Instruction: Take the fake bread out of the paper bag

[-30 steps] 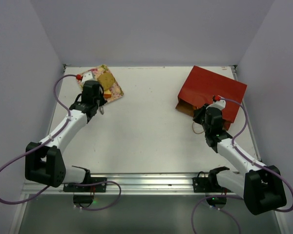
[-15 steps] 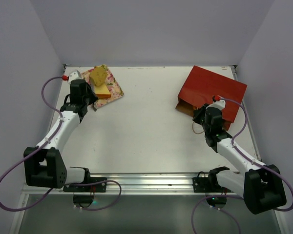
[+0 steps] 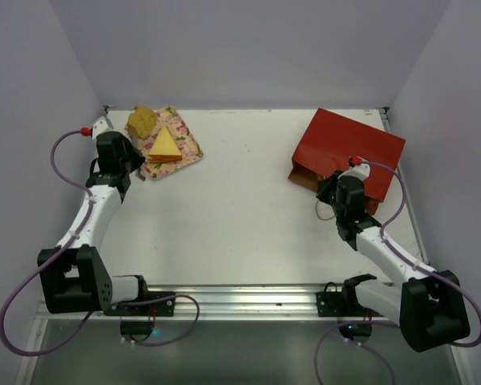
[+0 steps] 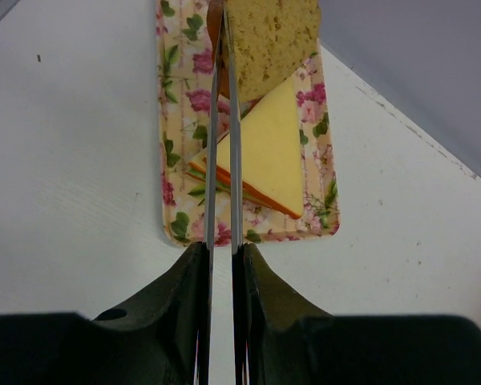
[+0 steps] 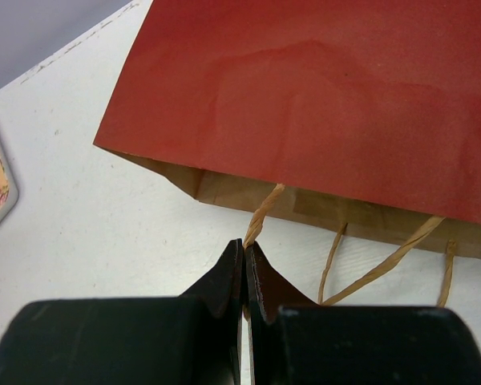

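Fake bread [image 3: 165, 146]: two pieces (wedge [image 4: 268, 144], slice [image 4: 274, 40]); one tray [image 4: 176, 128], one paper bag [image 3: 349, 148].

White table [image 3: 240, 224], seen from above. Landmark: floral tray [image 3: 185, 143], lying askew.

- On the tray: yellow sandwich wedge [image 3: 165, 146], flat, with its point toward the tray's far corner.
- At the tray's far-left corner: tan bread piece [image 3: 142, 121], overlapping the rim. It sits at the tip of the left gripper [image 3: 133, 136], which reaches in from the tray's left side. The jaws are not resolvable at this angle.
- Well to the right of the tray: dark-red paper bag [image 3: 349, 144], lying flat, brown mouth along its near edge.
- Right gripper [image 3: 332, 186] is at that mouth, with its fingers hidden under the wrist.
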